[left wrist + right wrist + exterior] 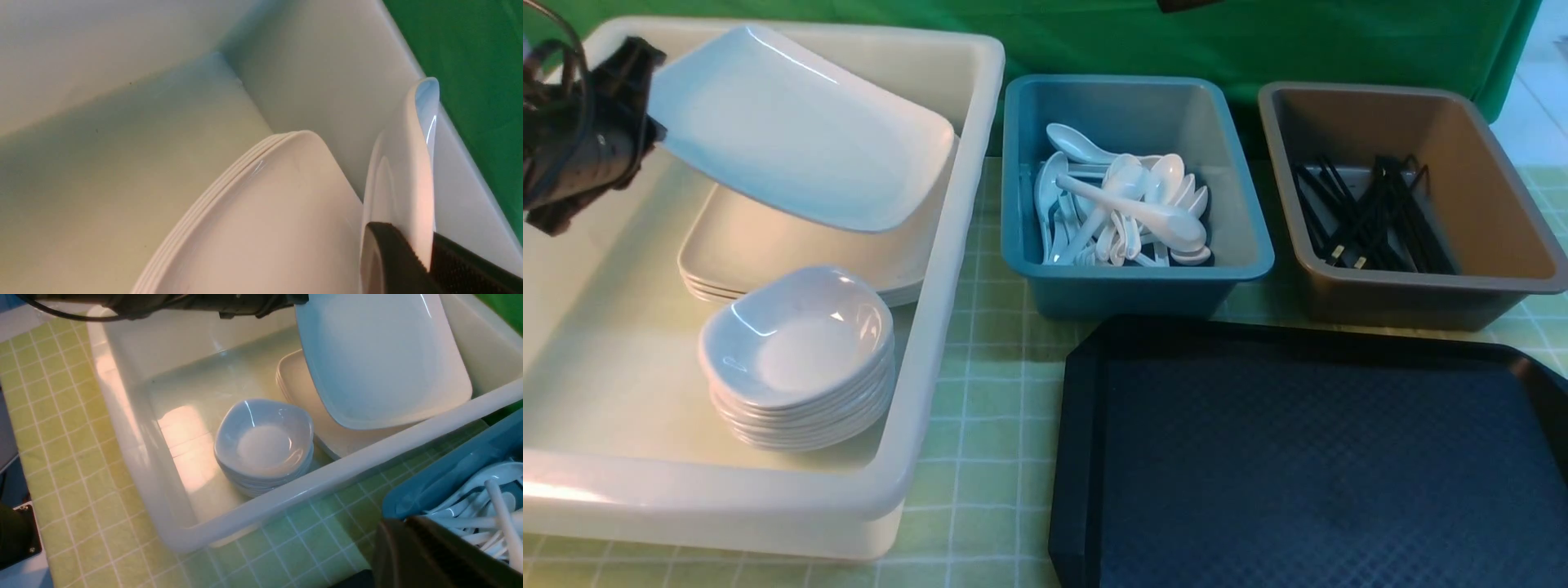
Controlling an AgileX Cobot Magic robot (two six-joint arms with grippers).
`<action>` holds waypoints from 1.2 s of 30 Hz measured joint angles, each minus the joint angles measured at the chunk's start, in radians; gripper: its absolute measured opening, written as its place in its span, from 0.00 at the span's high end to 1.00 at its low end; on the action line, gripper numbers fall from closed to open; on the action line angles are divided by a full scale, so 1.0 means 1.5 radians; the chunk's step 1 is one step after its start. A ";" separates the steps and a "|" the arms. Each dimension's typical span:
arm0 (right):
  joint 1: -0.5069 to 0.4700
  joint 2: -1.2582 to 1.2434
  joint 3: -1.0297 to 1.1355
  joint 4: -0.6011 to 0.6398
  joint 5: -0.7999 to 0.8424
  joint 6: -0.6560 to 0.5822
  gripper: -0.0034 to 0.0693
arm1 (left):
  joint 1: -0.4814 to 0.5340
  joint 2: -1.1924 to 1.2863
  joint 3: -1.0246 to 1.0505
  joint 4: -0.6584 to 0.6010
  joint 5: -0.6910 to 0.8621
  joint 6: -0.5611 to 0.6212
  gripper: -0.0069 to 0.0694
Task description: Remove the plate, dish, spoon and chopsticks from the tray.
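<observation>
Hanging tilted over a stack of plates (768, 253) inside the white bin (980, 163), the plate (800, 131) was pinched by its rim in the left gripper (644, 94). Small dishes (796, 343) stood piled beside the stack. The black tray (1307, 457) lay on the surface (980, 425), apart from the bin. The right gripper (408, 547) was fully closed.

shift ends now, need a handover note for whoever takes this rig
Left gripper: shut on the plate, tilted over the plate stack in the white bin.
Right gripper: shut, nothing seen in it.
Dishes in the white bin, spoons in the blue bin, chopsticks in the brown bin.
Done: tray shows nothing on it.
To do: set the plate on the stack, release.
</observation>
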 joint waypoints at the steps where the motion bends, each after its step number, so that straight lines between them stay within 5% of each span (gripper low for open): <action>1: 0.000 0.000 0.000 -0.001 0.000 0.000 0.94 | -0.001 0.005 0.001 0.002 0.005 -0.002 0.90; 12: 0.000 0.000 0.000 -0.002 0.002 -0.001 0.94 | 0.002 0.046 0.001 0.033 0.047 -0.014 0.88; 16: 0.000 0.000 0.000 -0.003 0.007 -0.001 0.94 | 0.000 0.048 0.001 0.052 0.065 -0.016 0.77; 26: 0.000 0.000 0.000 -0.003 0.016 -0.001 0.94 | 0.045 0.027 0.000 0.161 0.161 -0.019 0.32; 36: 0.000 0.000 0.000 -0.003 0.016 -0.001 0.94 | 0.049 -0.038 0.000 0.264 0.208 -0.010 0.27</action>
